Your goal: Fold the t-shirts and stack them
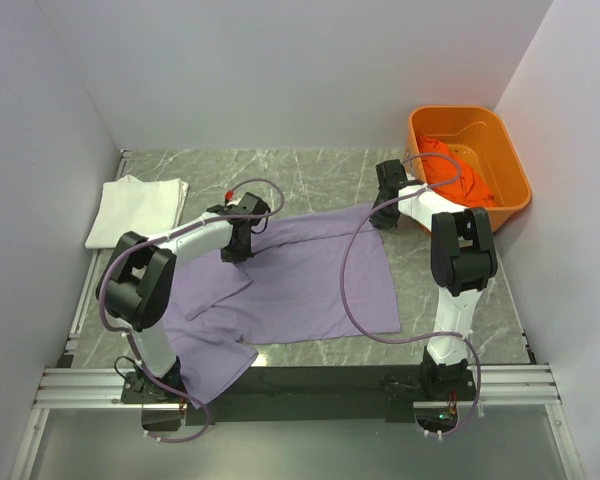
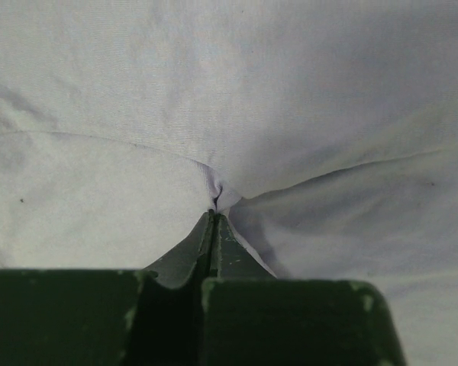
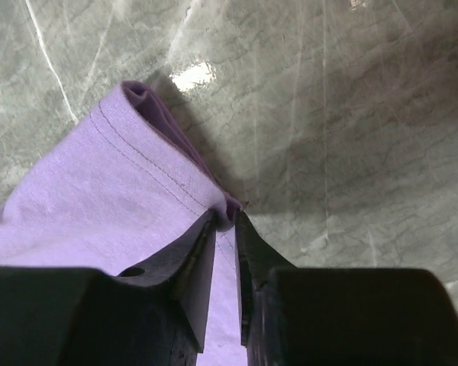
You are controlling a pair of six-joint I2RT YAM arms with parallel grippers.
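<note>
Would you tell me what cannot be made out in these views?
Top view: the left arm covers the near-left part of the purple t-shirt.
Top view: the orange t-shirt lies bunched in the tub; its shape is hidden.
Left wrist view: the left gripper pinches cloth that fills the frame; which part is unclear.
Right wrist view: the right gripper straddles the hem; a firm clamp cannot be told.

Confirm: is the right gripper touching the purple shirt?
Touching. The right wrist view shows the right gripper closing around the hem of the purple shirt, with cloth caught between its fingers.
</note>
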